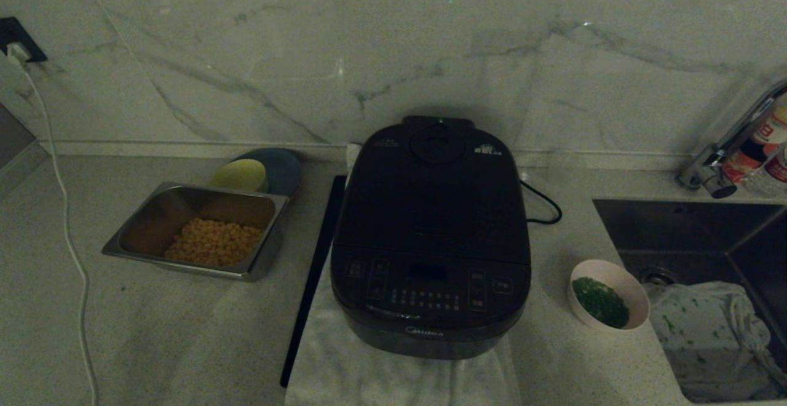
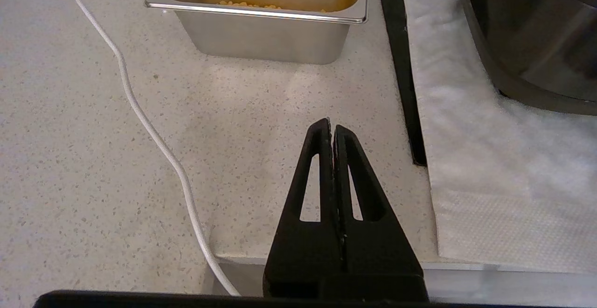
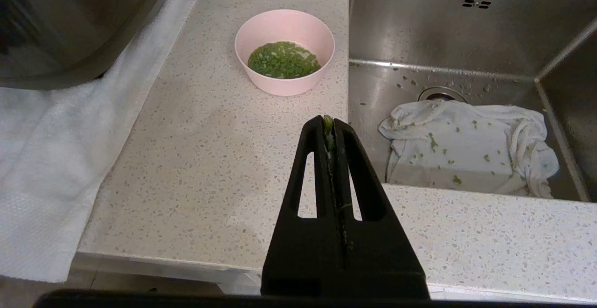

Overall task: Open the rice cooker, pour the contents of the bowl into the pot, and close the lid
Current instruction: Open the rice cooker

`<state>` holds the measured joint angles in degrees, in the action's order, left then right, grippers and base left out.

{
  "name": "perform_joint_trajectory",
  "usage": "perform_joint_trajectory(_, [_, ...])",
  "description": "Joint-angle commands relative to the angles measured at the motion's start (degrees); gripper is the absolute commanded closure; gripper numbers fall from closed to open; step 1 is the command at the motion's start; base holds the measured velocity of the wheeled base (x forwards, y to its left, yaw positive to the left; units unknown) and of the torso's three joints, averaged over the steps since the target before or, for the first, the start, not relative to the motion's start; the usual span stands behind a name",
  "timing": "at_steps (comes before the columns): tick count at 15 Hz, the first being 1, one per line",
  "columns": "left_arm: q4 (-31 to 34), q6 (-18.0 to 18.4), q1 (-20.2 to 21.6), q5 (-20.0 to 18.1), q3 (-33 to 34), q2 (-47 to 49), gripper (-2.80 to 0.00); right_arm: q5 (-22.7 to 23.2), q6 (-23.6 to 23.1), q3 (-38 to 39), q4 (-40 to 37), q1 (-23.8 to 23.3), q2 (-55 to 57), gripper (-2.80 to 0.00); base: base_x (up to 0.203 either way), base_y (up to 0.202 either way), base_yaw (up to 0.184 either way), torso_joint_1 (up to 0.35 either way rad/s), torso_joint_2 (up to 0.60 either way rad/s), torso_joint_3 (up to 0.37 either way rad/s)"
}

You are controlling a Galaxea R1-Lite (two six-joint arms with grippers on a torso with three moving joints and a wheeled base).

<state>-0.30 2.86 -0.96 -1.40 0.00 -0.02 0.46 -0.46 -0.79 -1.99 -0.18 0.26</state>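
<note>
The rice cooker point(image 1: 431, 234) is being kept at the middle of the counter on a white towel point(image 1: 393, 363), presumably to steady it, with the lid point(image 1: 434, 191) lying fully down, so the pot is hidden and the opening step is judged not yet begun. A steel tray point(image 1: 197, 229) of yellow kernels is being left aside on the cooker's left. The bowl point(image 1: 609, 294) is being held ready on the cooker's right, just beside the sink point(image 1: 688, 234), within the right arm's reach, its chopped greens point(image 1: 601, 301) untouched. The left gripper point(image 2: 330, 126) is being held above the counter's front edge, fingers pressed together on nothing. The right gripper point(image 3: 328, 123) is likewise pressed together, a green scrap caught at its tips.
</note>
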Motion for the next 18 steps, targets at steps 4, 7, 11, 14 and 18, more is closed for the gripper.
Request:
perform_joint_trajectory(4, [0.1, 1.3, 0.0, 0.0, 0.4, 0.0, 0.00, 0.0, 0.0, 0.1, 0.1, 0.0, -0.1, 0.00, 0.000, 0.000, 0.000, 0.000, 0.00, 0.000])
perform_joint_trajectory(7, [0.1, 3.6, 0.0, -0.2, 0.5, -0.1, 0.00, 0.0, 0.0, 0.1, 0.1, 0.0, -0.1, 0.00, 0.000, 0.000, 0.000, 0.000, 0.00, 0.000])
perform_joint_trajectory(11, [0.2, 1.5, 0.0, 0.9, 0.4, -0.1, 0.00, 0.0, 0.0, 0.0, 0.1, 0.0, -0.1, 0.00, 0.000, 0.000, 0.000, 0.000, 0.00, 0.000])
perform_joint_trajectory(14, [0.2, 3.6, 0.0, 0.8, 0.4, -0.1, 0.00, 0.0, 0.0, 0.0, 0.1, 0.0, -0.1, 0.00, 0.000, 0.000, 0.000, 0.000, 0.00, 0.000])
perform_joint_trajectory(18, [0.9, 4.5, 0.0, 0.5, -2.0, 0.6, 0.00, 0.0, 0.0, 0.1, 0.1, 0.0, -0.1, 0.00, 0.000, 0.000, 0.000, 0.000, 0.00, 0.000])
